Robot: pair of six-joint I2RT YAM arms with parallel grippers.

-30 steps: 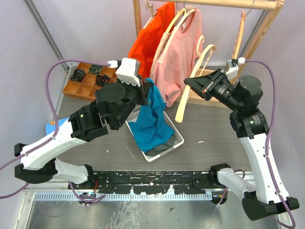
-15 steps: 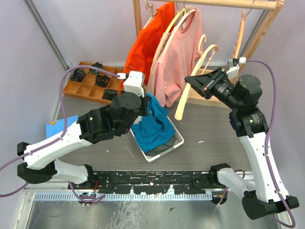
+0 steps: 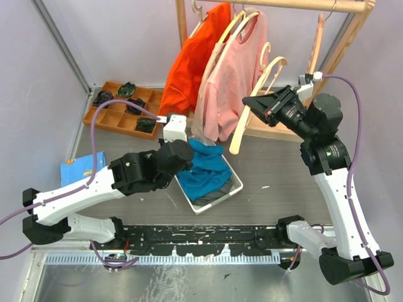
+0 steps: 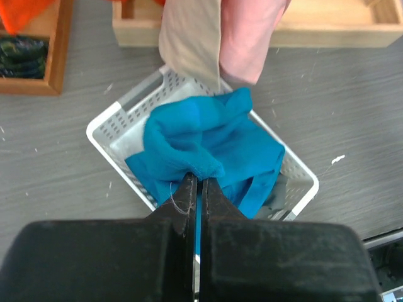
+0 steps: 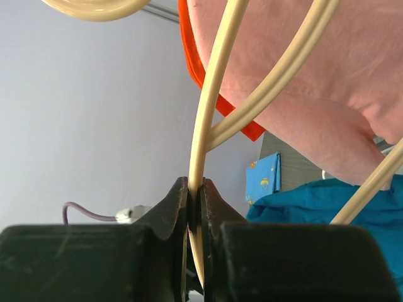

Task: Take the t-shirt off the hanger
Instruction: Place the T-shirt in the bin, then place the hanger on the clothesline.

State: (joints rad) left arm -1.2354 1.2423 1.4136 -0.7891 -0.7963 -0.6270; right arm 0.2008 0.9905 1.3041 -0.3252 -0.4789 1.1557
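The blue t-shirt [image 3: 210, 171] lies bunched in the white basket [image 3: 234, 189] at the table's middle, off the hanger. My left gripper [image 4: 199, 180] hangs just over the basket [image 4: 104, 135], shut on a fold of the t-shirt [image 4: 208, 141]. In the top view the left wrist [image 3: 176, 129] covers those fingers. To the right and higher, my right gripper [image 3: 247, 104] is shut on the bare cream hanger [image 3: 250, 116], holding it in the air in front of the rack. The hanger's rod [image 5: 214, 88] runs up from between the right gripper's [image 5: 196, 184] fingers.
A wooden rack [image 3: 283, 5] at the back carries an orange shirt [image 3: 192, 60] and a pink shirt [image 3: 233, 75] on hangers. A wooden compartment tray [image 3: 116, 107] sits at the back left. A blue printed cloth [image 3: 75, 168] lies at the left.
My left arm has come down and toward the near side, lowering the blue t-shirt from a hanging drape into the basket. The right gripper has kept the hanger at about the same height.
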